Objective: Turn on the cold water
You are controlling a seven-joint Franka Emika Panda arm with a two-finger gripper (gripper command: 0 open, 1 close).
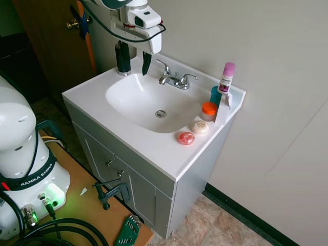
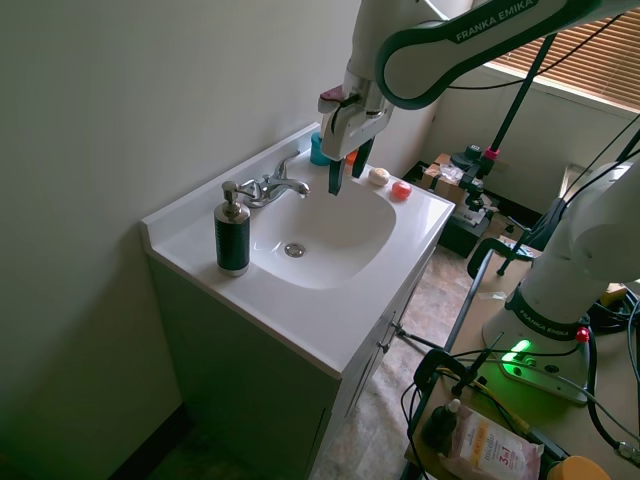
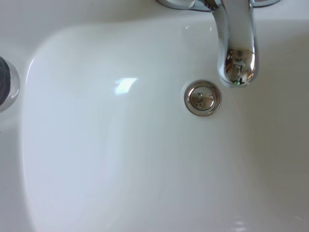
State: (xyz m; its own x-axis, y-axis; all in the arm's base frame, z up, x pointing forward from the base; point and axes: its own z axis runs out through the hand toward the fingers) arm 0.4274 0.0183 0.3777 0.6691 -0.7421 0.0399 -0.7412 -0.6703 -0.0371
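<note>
Cold-water lever [image 1: 189, 78] is noted at the right wing of the chrome faucet, at the back of the sink [image 1: 128, 110]; no water is seen running. It is judged rigid, smooth and slippery, best pushed at its outer tip. One spout [image 1: 164, 79], two levers and one soap dispenser [image 2: 232, 233] are counted. The claw [image 1: 134, 62] hangs above the basin, fingers apart, holding nothing.

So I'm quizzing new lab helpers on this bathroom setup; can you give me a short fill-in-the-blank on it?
1. The hand hangs above the ____, fingers apart.
2. No ____ runs from the spout.
3. The drain lies at the basin's ____.
4. Beside the red soap lies a ____ soap.

Missing: sink; water; bottom; white
</note>
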